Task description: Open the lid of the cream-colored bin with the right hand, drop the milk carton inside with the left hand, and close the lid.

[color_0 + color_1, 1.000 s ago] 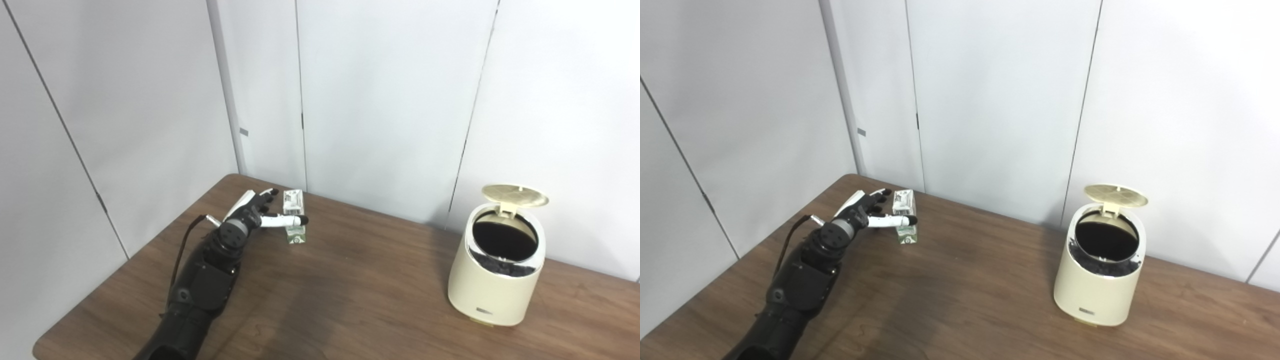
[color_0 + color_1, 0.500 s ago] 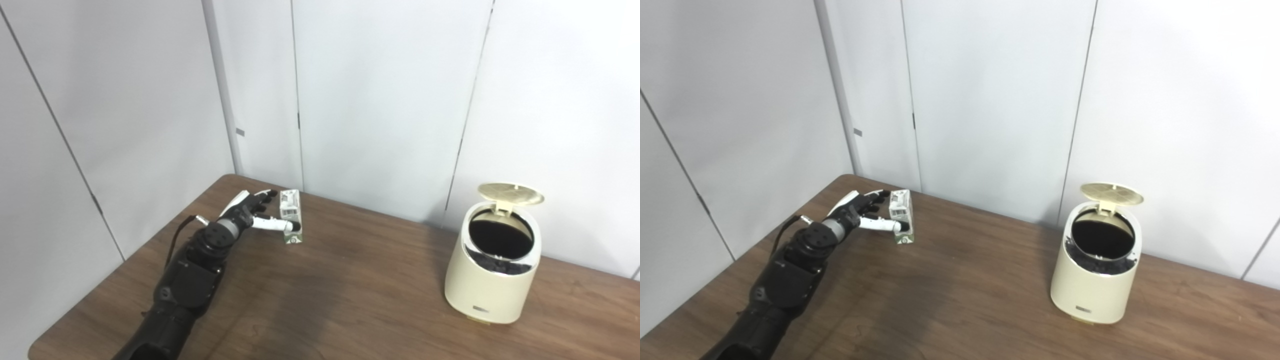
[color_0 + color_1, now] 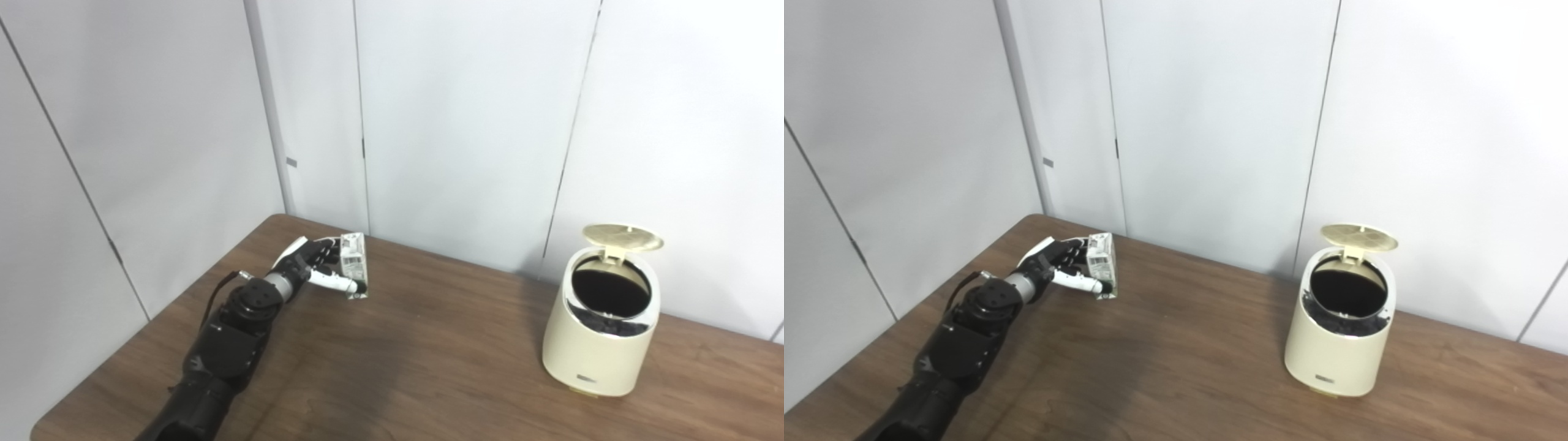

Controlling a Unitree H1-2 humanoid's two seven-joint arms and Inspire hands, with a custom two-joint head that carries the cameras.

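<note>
- The left hand [image 3: 309, 269] wraps its fingers [image 3: 334, 283] around the milk carton [image 3: 354, 267] at the far left of the desk [image 3: 429, 355], tipping it slightly, apparently to secure a grip for lifting.
- The cream-colored bin [image 3: 600, 331] stands well apart on the right, its lid [image 3: 621, 236] hinged upright and the dark mouth exposed, ready to receive the carton.
- The right hand is out of view.
</note>
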